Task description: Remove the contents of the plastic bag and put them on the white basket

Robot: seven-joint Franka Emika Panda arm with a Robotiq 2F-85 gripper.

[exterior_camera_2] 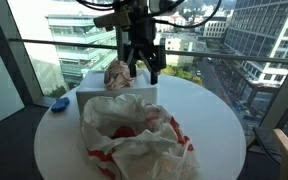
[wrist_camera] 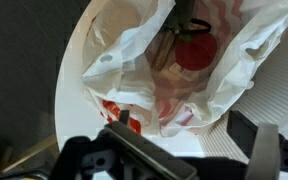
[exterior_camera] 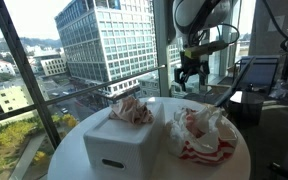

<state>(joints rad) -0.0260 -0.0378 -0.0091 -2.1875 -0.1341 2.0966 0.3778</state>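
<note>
Tool: Robotiq gripper [exterior_camera_2: 144, 74], poised above the table near the far edge of the bag; jaws stood wide apart, with nothing between them.
Task object: white plastic bag with red print [exterior_camera_2: 134, 138], lay slumped on the round white table [exterior_camera_2: 212, 112], mouth gaping up toward the wrist camera.
Contents seen: red round item [wrist_camera: 195, 50] and a dark elongated piece [wrist_camera: 169, 45] just beside it, deep in the opening; too blurred to identify.
Destination: white basket [exterior_camera: 109, 145], stood just beside the bag; ribbed wall showed at the edge of the wrist view.
Already on basket: crumpled pinkish-beige item [exterior_camera: 131, 108], rested on top.
Step in hand (judged): descent into the bag's mouth for the next piece; task looked partly done.
Technique: best lowered straight through the opening and centred over the red round item, jaws wide until both fingers flanked it, then closed on that item alone.
Hazard: loose film lay folded close round the contents and was likely to be pinched with the item, or the whole bag lifted. Called for a slow lift and a check that the bag remained on the table.
Placement: room appeared free on the basket beside the crumpled item; a low release judged safer than a drop.
</note>
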